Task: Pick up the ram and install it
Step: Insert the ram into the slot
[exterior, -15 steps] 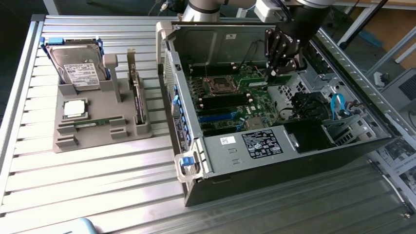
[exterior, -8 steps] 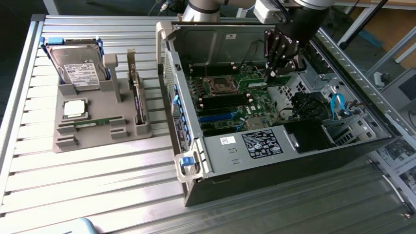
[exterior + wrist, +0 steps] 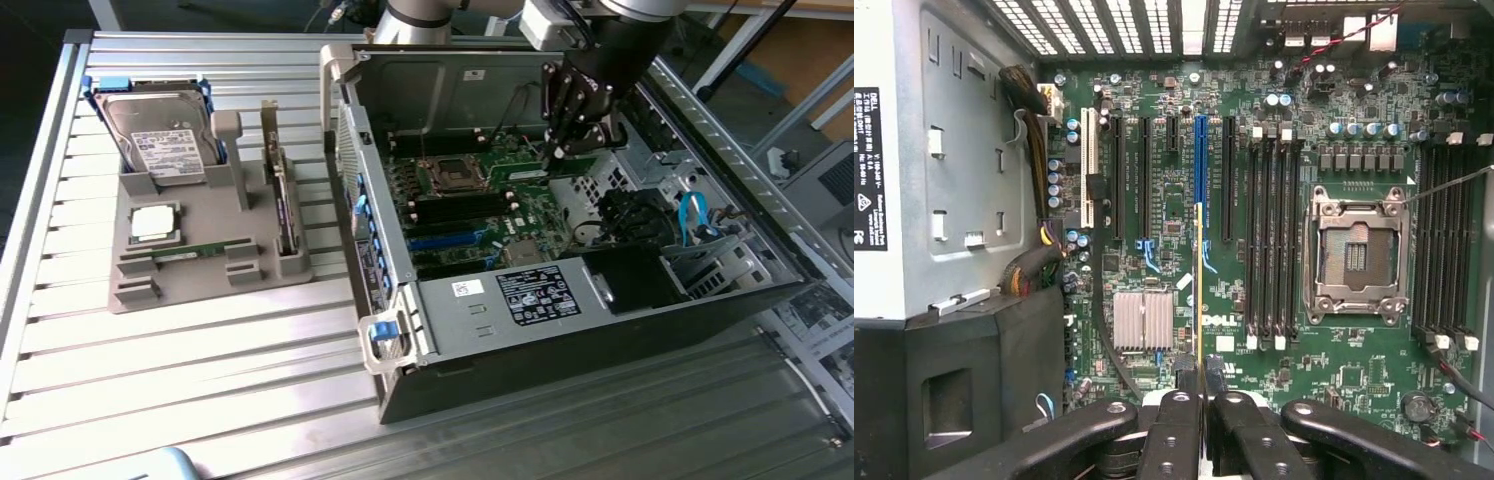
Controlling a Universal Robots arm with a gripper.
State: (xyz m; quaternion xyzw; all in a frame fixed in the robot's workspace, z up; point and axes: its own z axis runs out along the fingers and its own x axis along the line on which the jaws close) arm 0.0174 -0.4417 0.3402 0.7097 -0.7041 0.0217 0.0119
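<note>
Wrist view: black gripper (image 3: 1201,374) pinches thin circuit-board ram stick (image 3: 1200,280), seen edge-on, by its flat faces; likely light, rigid, fragile.

Bright light glares off the slatted table (image 3: 200,350), while the computer case (image 3: 427,90) lies in dimmer shade.

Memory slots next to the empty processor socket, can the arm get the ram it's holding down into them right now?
Probably yes. The end effector is shut on the ram inside the open case, above the motherboard. The slots beside the socket look empty, with no cable across them.
</note>
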